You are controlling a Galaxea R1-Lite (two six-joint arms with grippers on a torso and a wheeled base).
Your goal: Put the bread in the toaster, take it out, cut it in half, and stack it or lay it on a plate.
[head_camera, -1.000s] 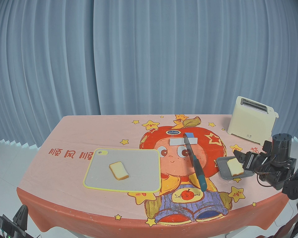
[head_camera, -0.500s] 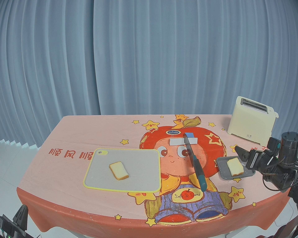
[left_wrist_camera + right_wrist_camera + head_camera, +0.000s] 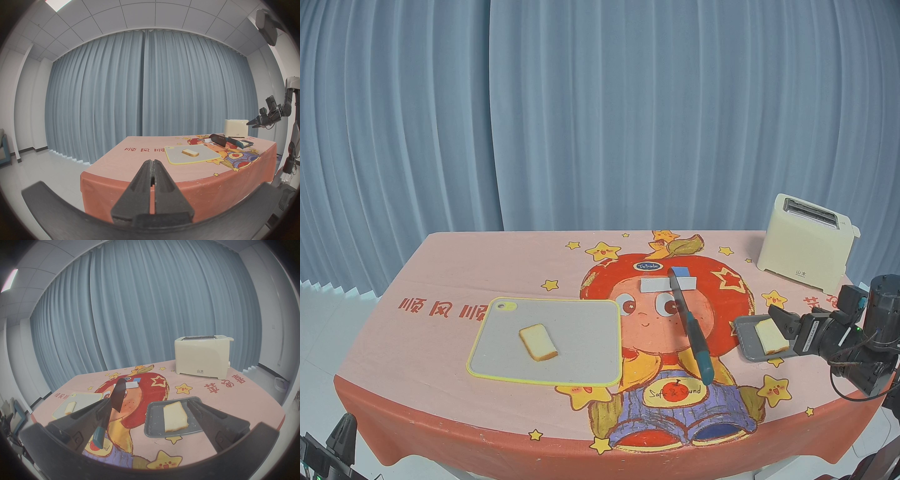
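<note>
A half slice of bread (image 3: 771,335) lies on a grey tray-like plate (image 3: 745,331) at the table's right. My right gripper (image 3: 785,324) hovers at the plate's right edge, open, with nothing between its fingers. From the right wrist, the bread (image 3: 175,416) and plate (image 3: 153,427) lie just beyond my open right gripper (image 3: 149,402). Another bread piece (image 3: 538,342) rests on the grey cutting board (image 3: 581,350). A blue-handled knife (image 3: 690,325) lies mid-table. The cream toaster (image 3: 807,241) stands at the back right. My left gripper (image 3: 152,165) is shut, low and well off the table's left corner.
The table wears a pink cartoon cloth (image 3: 456,275). A small white and blue block (image 3: 669,283) lies under the knife's blade end. Blue curtains hang behind. Bare cloth lies between the cutting board and the knife, and between the plate and the toaster.
My right gripper has kept close to the bread on the plate, staying open. The bread pieces, knife and left arm have not moved.
</note>
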